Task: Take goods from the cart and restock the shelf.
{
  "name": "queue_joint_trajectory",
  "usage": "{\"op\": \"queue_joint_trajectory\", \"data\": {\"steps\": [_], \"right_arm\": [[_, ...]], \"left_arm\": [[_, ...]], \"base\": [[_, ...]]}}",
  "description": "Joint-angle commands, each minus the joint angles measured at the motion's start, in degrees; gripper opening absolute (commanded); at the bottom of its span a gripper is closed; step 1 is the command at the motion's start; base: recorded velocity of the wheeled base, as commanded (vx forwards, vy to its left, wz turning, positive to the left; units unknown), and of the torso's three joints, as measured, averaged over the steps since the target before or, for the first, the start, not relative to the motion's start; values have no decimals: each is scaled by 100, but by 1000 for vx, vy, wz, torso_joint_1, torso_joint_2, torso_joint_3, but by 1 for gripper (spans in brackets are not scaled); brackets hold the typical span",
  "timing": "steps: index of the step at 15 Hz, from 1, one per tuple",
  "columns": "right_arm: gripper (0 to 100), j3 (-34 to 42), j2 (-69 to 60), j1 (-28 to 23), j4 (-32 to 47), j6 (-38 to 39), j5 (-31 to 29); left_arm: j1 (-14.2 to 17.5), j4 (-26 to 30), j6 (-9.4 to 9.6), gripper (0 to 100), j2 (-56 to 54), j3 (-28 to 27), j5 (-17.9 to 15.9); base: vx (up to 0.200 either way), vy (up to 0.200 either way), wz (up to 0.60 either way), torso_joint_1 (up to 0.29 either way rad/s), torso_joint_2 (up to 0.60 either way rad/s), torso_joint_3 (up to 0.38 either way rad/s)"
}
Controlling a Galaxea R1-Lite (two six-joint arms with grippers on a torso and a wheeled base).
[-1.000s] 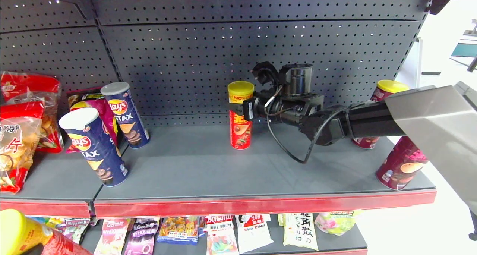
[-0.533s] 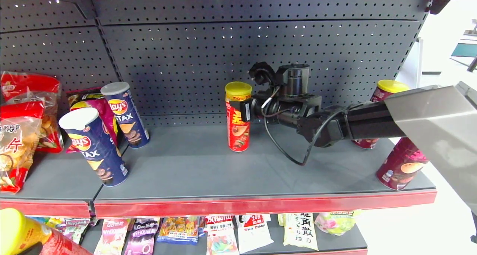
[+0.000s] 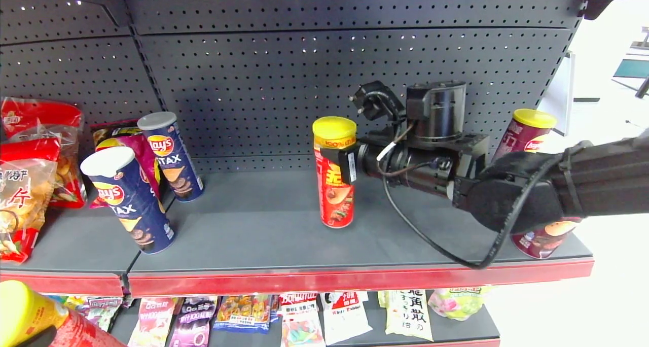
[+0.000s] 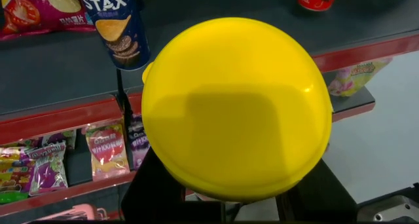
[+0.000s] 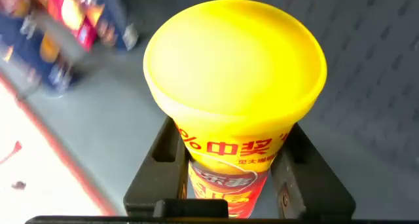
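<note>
A red chip can with a yellow lid (image 3: 334, 177) stands about mid-depth on the grey shelf (image 3: 263, 235), leaning slightly. My right gripper (image 3: 340, 162) is shut on its upper part from the right. In the right wrist view the can's lid (image 5: 234, 60) sits between the black fingers (image 5: 163, 162). A second red can with a yellow lid (image 3: 30, 316) is low at the left, below the shelf's red edge. My left gripper (image 4: 232, 201) is shut on it under its lid (image 4: 236, 106).
Two blue cans (image 3: 129, 200) (image 3: 172, 154) and snack bags (image 3: 30, 174) fill the shelf's left. Two maroon cans (image 3: 527, 131) (image 3: 545, 238) stand at the right end, behind and under my right arm. Bare shelf lies between blue and red cans. Bags (image 3: 304, 321) line the lower shelf.
My right arm has drawn back toward the shelf's front and slightly right, carrying the red can from near the pegboard to mid-shelf. The left arm has barely moved.
</note>
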Motion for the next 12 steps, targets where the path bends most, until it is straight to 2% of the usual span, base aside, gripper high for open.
{"op": "queue_joint_trajectory", "data": {"steps": [1, 2, 3, 8, 12], "right_arm": [[0, 703, -524, 245, -343, 5, -216], [0, 1046, -365, 271, -1257, -30, -479], [0, 1161, -357, 341, -1398, -30, -558], [0, 1301, -295, 728, -1389, -30, -1464], [0, 1319, -295, 1027, -1380, -30, -1833]], "left_arm": [[0, -12, 4, 0, 112, -26, 5], [0, -197, -5, 0, 174, 1, 119], [0, -267, -14, 0, 200, 1, 172], [0, -285, -14, 0, 200, 10, 181], [0, -285, -14, 0, 200, 18, 181]], "base": [[0, 0, 0, 0, 0, 0], [0, 0, 0, 0, 0, 0], [0, 0, 0, 0, 0, 0], [0, 0, 0, 0, 0, 0], [0, 0, 0, 0, 0, 0]]}}
